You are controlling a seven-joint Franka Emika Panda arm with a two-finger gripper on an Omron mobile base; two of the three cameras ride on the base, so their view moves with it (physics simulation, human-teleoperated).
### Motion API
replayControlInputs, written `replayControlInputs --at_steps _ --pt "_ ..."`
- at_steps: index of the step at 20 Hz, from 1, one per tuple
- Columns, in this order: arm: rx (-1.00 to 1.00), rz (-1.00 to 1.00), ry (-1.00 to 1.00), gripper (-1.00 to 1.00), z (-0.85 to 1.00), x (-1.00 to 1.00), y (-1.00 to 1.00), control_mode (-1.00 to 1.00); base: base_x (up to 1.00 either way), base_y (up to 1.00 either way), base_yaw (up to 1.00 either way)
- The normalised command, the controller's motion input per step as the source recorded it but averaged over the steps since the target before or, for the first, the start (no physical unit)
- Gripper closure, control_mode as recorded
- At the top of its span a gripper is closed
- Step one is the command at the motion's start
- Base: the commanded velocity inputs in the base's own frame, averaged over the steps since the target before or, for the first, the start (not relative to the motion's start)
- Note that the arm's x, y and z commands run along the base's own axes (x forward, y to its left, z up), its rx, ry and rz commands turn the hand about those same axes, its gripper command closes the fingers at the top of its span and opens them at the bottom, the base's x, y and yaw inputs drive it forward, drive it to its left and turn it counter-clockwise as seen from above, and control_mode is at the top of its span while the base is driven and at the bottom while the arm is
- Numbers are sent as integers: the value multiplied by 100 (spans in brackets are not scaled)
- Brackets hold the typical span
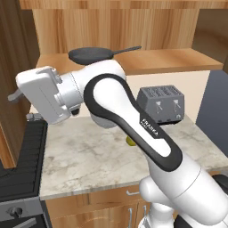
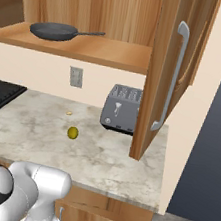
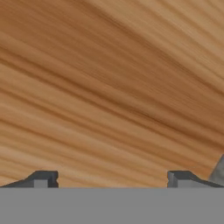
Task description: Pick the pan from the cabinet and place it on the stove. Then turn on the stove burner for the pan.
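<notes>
The pincer [image 3: 112,179] is spread wide and holds nothing; its tips face wood grain of the cabinet [image 3: 109,87] at close range. The pan [image 1: 91,54] rests on the open cabinet shelf, above and right of the pincer, handle pointing right.

My gripper [image 3: 112,179] faces a broad warm-brown wood surface of the cabinet [image 3: 109,87], its grain running in long curved streaks slanting across it. My two dark fingertips [image 3: 43,178] rise just below that wood, set wide apart with bare grain between them. Beside the other tip, at the wood's lower edge, a small grey sliver [image 3: 218,173] cuts in; I cannot tell what it is
</notes>
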Motion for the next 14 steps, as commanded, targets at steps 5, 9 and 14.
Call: replayControlInputs --at_steps 5,9,14 --pt "0 0 -2 -100 0 1 -16 -100 0 0 0" --pt "0 -7 -7 -100 0 0 -49 -100 0 0 0" --pt "0 -13 -6 -100 0 0 -52 -100 0 0 0"
